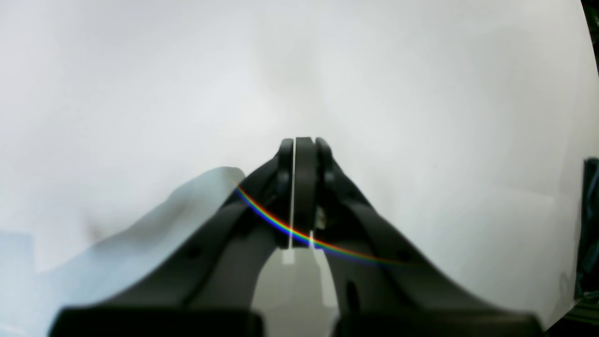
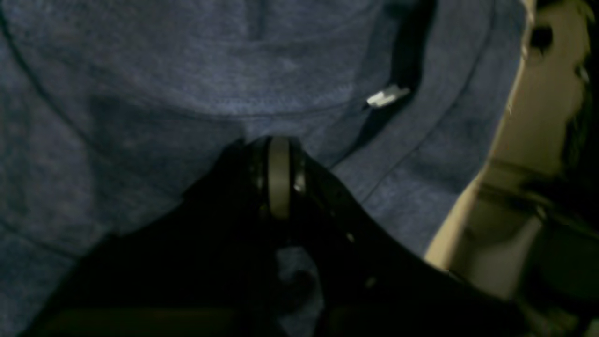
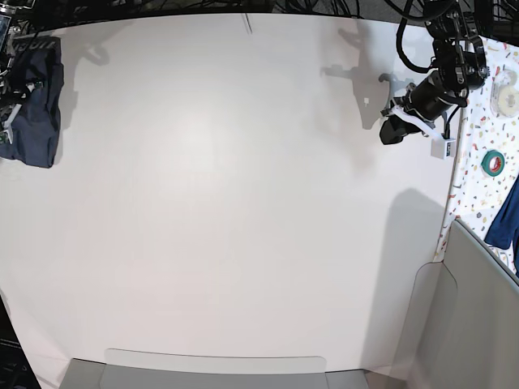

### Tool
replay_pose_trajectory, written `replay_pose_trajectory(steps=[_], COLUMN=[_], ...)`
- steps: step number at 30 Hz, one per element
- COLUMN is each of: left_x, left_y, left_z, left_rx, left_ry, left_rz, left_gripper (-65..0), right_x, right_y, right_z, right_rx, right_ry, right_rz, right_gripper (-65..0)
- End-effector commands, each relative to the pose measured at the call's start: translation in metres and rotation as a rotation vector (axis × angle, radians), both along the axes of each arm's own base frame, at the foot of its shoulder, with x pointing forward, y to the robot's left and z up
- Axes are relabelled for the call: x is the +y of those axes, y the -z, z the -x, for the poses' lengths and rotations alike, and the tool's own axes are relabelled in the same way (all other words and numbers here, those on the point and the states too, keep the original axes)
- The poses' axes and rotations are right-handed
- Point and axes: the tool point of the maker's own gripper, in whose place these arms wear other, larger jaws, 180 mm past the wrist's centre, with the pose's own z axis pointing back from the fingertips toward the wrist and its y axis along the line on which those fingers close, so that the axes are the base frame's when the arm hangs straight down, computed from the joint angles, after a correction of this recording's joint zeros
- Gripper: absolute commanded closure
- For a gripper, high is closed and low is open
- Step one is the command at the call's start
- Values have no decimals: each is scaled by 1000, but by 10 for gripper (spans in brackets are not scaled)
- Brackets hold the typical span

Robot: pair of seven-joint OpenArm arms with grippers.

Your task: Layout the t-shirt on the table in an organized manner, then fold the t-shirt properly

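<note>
The t-shirt (image 3: 32,109) lies bunched in a dark heap at the far left edge of the surface (image 3: 243,203) in the base view, well apart from the wide bare middle where it has to be spread. The right end effector (image 2: 279,154) sits low over that heap, its jaws brought together; the right wrist view shows heathered blue folds and a seam just past the tips, with a small white tag (image 2: 386,96) nearby, but whether any cloth is pinched between the jaws cannot be told. To do this step well, it would probably pay to take a hem or shoulder seam and not a mid-fold, so the cloth opens as it is drawn toward the centre. The left end effector (image 1: 304,150) hangs above bare white, jaws together and holding nothing, so it looks free to take a second corner. The surface is plain, matte and white, with plenty of room. Off its right side runs a narrow speckled strip (image 3: 486,186) carrying a green tape roll (image 3: 492,163) and a brighter blue cloth (image 3: 507,215), and grey panels (image 3: 478,316) stand at the near edge.
</note>
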Motion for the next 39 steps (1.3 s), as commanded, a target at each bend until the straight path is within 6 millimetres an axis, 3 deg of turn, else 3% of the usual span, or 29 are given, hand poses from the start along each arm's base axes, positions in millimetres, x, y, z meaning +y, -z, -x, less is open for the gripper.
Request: replay_pose_trajectory(steps=[1, 6, 14, 18, 22, 27, 33, 39], left_x=[2, 2, 2, 2, 2, -1, -10, -18], left_y=[-11, -11, -12, -12, -11, -18, -48, -69], left_z=[-6, -6, -7, -7, -6, -8, -15, -18], left_rx=[-43, -44, -46, -46, -44, -62, -149, -211], left_ry=[5, 6, 5, 5, 5, 14, 50, 76], left_rz=[-4, -5, -5, -5, -5, -9, -38, -59], left_gripper=[0, 0, 0, 0, 0, 0, 0, 0], right_x=[-9, -14, -14, -2, 0, -2, -13, -17], right_y=[-8, -14, -13, -10, -12, -28, -71, -100], right_z=[1, -1, -22, -38, -42, -56, -68, -76], right_rx=[17, 7, -34, -36, -45, -102, -261, -444], right_ry=[4, 6, 29, -12, -20, -17, 39, 149], right_rz=[30, 42, 10, -1, -4, 7, 35, 2], right_gripper=[0, 0, 0, 0, 0, 0, 0, 0])
